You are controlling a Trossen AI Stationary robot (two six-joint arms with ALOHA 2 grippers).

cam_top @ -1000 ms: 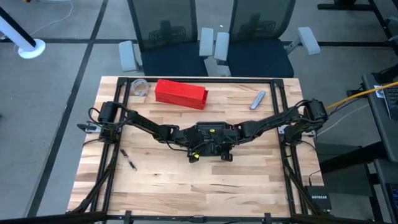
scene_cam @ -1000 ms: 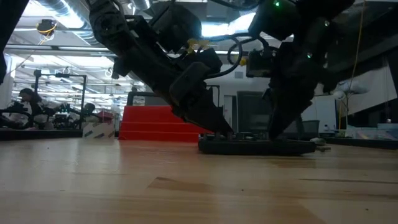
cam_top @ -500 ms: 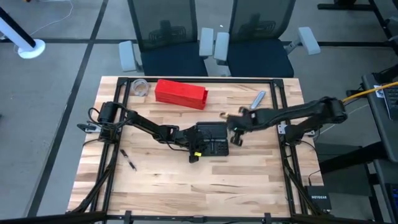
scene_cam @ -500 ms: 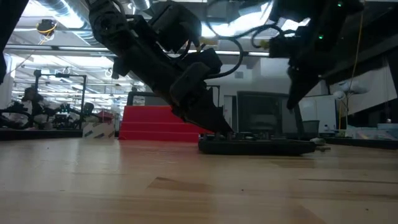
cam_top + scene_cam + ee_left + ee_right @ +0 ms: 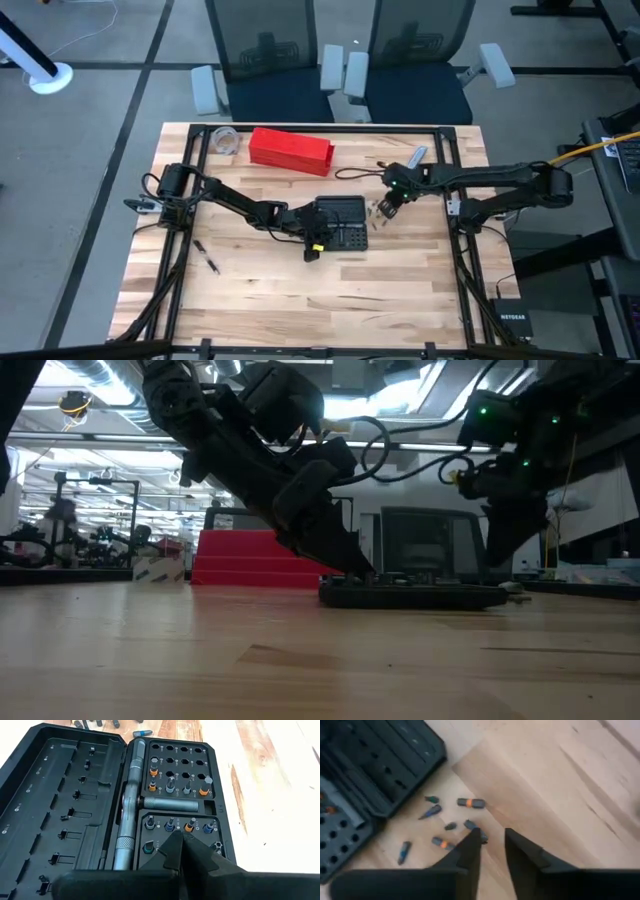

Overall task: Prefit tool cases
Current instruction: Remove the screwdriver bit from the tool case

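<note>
The black tool case lies open and flat on the table's middle. One half is empty. The other holds a metal driver and rows of bit sockets. My left gripper is shut, with its tips down on the socket half, which the low view also shows. My right gripper hangs open above several loose bits that lie on the wood just right of the case. There is nothing between its fingers. My left gripper presses its shut fingertips down on the case's socket half, by a row of seated bits. The fingers come slanting down from the table's left side. The case stays flat on the table with both halves spread open.
A long red box and a clear jar stand at the far left. A grey tool lies at the far right. Small dark pieces lie near the left edge. The near half of the table is bare wood.
My right gripper has left the case, risen a little and gone toward the table's right and far edges. It has rolled about its own line and now hangs over the loose bits. The case has not moved.
</note>
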